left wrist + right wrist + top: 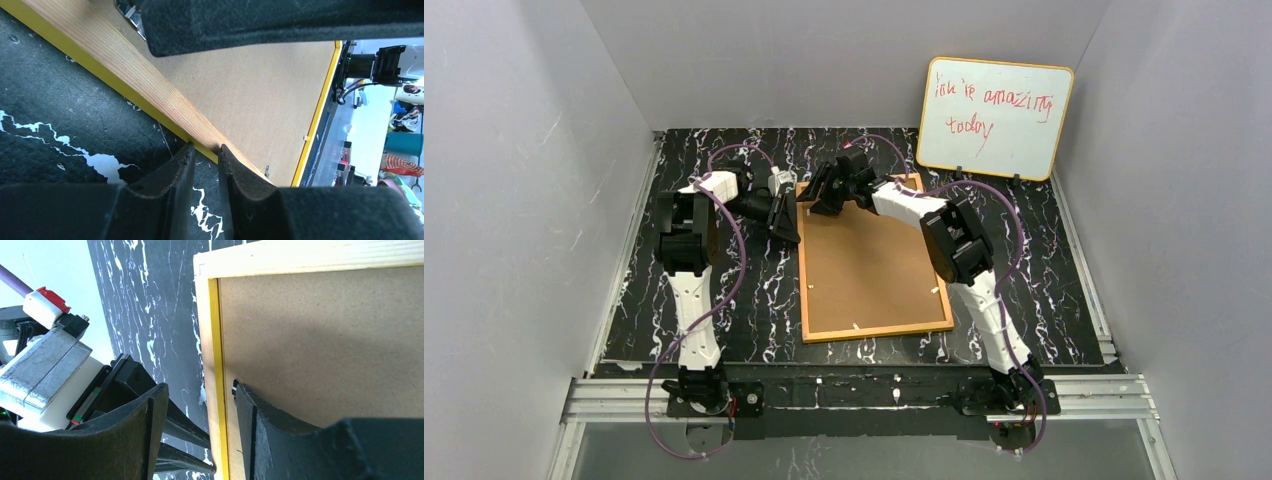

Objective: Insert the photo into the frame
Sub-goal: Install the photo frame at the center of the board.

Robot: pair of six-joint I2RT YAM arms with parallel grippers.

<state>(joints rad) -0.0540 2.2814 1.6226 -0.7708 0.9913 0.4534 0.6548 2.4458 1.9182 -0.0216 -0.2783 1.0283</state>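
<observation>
The frame [879, 331] lies face down in the middle of the dark marbled desk [754, 300], its long sides running near to far. Its wood back rim faces up, and a plain brown backing board [869, 265] fills the opening inside the rim. A whiteboard [994, 118] with red writing leans against the far wall at the far right, well apart from the frame.

Both arms reach to the frame's far-left corner. The left hand [792, 228] comes in from the left and meets the frame's left side just near of that corner. In the left wrist view its fingers [170, 185] are all but pressed together, with only a thin slit between the tips. The tips sit against the yellow edge at the foot of the wood rim. From this angle it is hard to tell whether they nip that edge or only lean on it.

The right hand [816, 203] comes in from the far right and hangs over the same corner. In the right wrist view its fingers [270, 425] are spread partway and straddle the left rim. One finger is outside it over the desk and the other is over the backing board. A small dark piece, possibly a clip, shows at the tip of the inner finger. The left hand's fingertips show just beyond the outer finger, at the rim's outside edge.
</observation>
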